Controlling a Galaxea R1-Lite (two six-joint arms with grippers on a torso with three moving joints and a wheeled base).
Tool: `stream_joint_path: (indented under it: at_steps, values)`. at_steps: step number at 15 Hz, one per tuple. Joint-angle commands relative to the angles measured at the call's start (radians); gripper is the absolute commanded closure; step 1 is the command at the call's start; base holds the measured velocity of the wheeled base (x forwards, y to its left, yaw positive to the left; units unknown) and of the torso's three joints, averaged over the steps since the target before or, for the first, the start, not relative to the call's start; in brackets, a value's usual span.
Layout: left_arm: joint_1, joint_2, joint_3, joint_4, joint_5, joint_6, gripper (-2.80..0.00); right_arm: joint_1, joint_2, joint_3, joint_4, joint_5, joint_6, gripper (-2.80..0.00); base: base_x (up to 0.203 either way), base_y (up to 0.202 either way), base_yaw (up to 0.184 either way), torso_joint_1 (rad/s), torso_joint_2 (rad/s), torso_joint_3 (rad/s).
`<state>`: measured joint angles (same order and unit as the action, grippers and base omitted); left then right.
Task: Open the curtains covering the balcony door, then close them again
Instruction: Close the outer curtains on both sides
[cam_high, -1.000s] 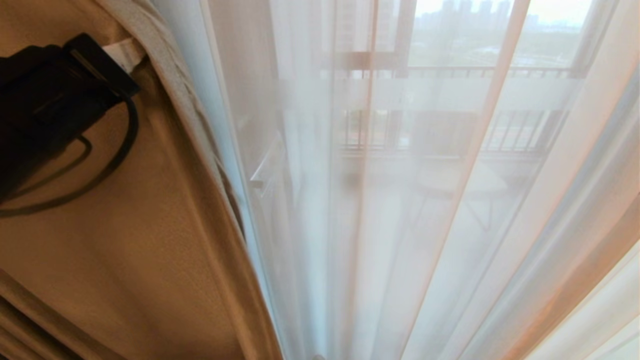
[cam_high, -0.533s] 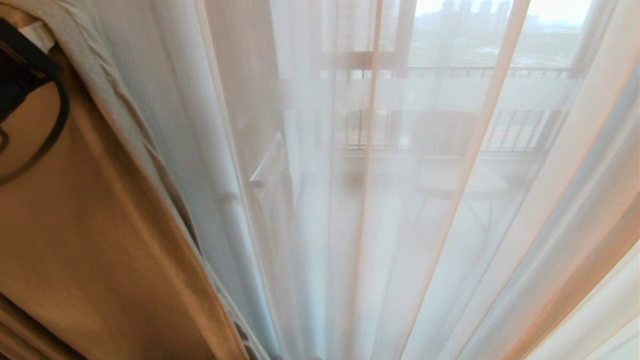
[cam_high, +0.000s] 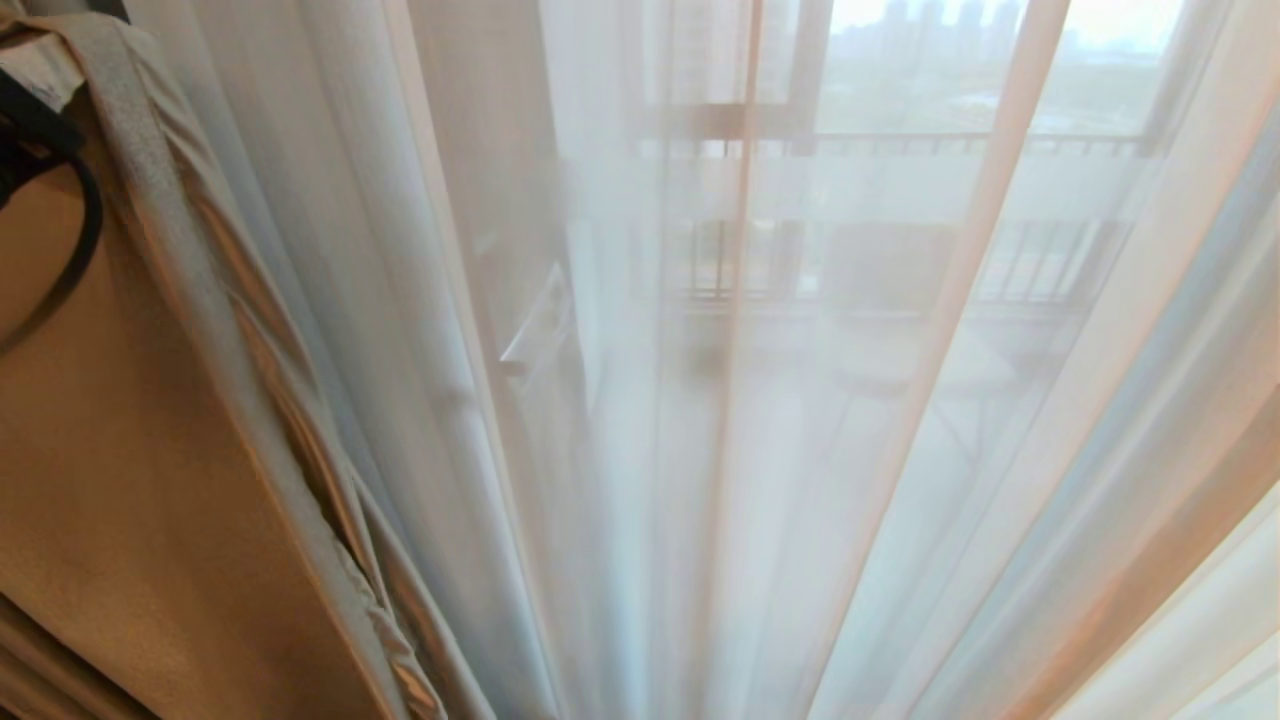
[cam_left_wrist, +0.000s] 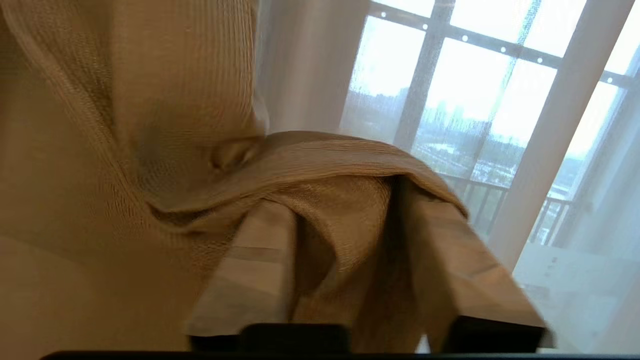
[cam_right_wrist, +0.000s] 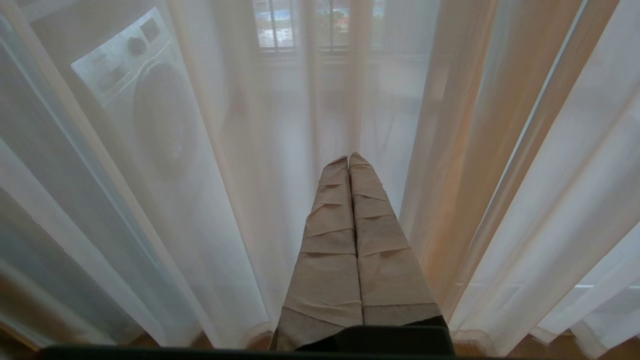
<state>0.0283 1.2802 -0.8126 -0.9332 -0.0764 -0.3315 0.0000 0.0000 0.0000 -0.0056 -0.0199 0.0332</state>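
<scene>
The left gripper (cam_left_wrist: 350, 260) has its fingers parted with a fold of the golden-brown drape (cam_left_wrist: 175, 100) draped between them, loosely, letting go. The right gripper (cam_right_wrist: 350, 165) hangs pinched shut before the sheers (cam_right_wrist: 500, 150).

Right gripper (cam_right_wrist: 350, 165): two long tapered fingers (cam_right_wrist: 325, 280) wrapped in overlapping bands of beige tape, mounted on a black base. Left gripper (cam_left_wrist: 345, 280): similarly taped fingers, black mount, with a looping black cable (cam_high: 75, 250).

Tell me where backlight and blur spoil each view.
Head view: daylight through the sheers hazes the railing. Left wrist view: bright panes, drape smeared. Right wrist view: sheers veil a washer; right end effector sharp.
</scene>
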Motion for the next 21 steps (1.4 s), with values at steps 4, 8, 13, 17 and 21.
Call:
stream_joint_path:
  at_steps: [4, 8, 13, 17, 21]
  values:
    - [-0.005, -0.059, 0.08, -0.004, 0.001, -0.003, -2.8, 0.0, 0.0, 0.0, -0.001, 0.0, 0.001, 0.0, 0.0, 0.0, 0.0, 0.0, 0.0, 0.0]
    - [-0.009, -0.189, 0.236, 0.016, -0.008, -0.003, -2.8, 0.0, 0.0, 0.0, -0.001, 0.0, 0.001, 0.0, 0.0, 0.0, 0.0, 0.0, 0.0, 0.0]
    - [-0.011, -0.475, 0.319, 0.433, -0.072, -0.004, -2.8, 0.0, 0.0, 0.0, -0.001, 0.0, 0.001, 0.0, 0.0, 0.0, 0.0, 0.0, 0.0, 0.0]
    - [-0.011, -0.657, 0.347, 0.693, -0.114, -0.004, -2.8, 0.0, 0.0, 0.0, -0.001, 0.0, 0.001, 0.0, 0.0, 0.0, 0.0, 0.0, 0.0, 0.0]
    - [-0.01, -0.766, 0.399, 0.729, -0.115, -0.004, -2.8, 0.0, 0.0, 0.0, -0.001, 0.0, 0.001, 0.0, 0.0, 0.0, 0.0, 0.0, 0.0, 0.0]
